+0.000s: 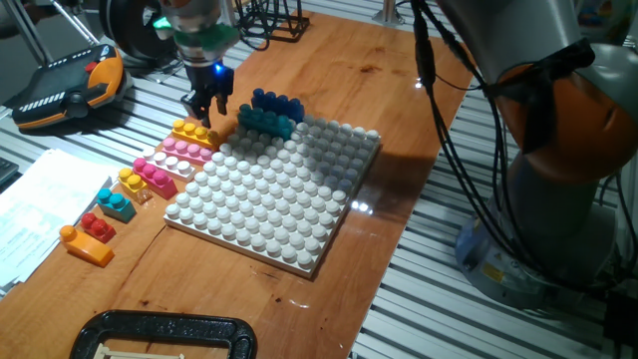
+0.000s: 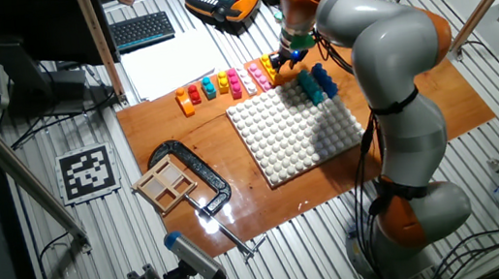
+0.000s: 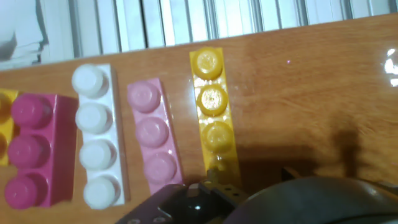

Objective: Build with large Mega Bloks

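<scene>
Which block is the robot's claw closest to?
The yellow block at the end of the row, nearest the blue blocks. The gripper hangs right over it; the light pink block and white block sit farther along.

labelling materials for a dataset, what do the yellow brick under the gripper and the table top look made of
Yellow brick: looks like moulded plastic, smooth and slightly glossy, with soft highlights on its round studs. Table top: looks like wood, with visible grain under a shiny varnish that mirrors the lights; it could be veneer.
</scene>
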`<state>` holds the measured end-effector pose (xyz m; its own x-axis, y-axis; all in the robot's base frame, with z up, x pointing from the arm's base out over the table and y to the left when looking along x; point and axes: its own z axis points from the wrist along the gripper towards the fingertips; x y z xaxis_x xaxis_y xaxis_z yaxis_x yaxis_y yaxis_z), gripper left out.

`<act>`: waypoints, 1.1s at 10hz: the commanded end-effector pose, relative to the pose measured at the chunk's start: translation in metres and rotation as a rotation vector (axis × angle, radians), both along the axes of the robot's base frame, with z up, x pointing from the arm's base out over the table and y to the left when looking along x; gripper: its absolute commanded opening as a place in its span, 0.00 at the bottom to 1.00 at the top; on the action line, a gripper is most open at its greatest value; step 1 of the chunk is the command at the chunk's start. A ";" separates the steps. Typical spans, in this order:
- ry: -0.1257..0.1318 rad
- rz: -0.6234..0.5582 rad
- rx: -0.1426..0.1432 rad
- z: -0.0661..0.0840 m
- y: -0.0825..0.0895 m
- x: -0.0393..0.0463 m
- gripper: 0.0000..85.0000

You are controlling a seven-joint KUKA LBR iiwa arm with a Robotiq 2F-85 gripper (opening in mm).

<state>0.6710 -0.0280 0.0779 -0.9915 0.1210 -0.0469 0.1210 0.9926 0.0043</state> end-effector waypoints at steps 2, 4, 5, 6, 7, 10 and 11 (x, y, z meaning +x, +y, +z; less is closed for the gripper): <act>-0.004 0.007 -0.003 -0.006 0.000 0.0036 0.60; 0.011 0.007 -0.016 -0.006 0.000 0.0036 0.60; 0.014 0.004 -0.023 -0.006 0.000 0.0036 0.60; 0.016 -0.001 -0.020 -0.006 0.000 0.0036 0.60; 0.016 0.007 -0.026 -0.006 0.000 0.0036 0.60; 0.001 0.010 -0.020 -0.006 0.000 0.0036 0.60; -0.002 0.002 -0.023 -0.006 0.000 0.0036 0.60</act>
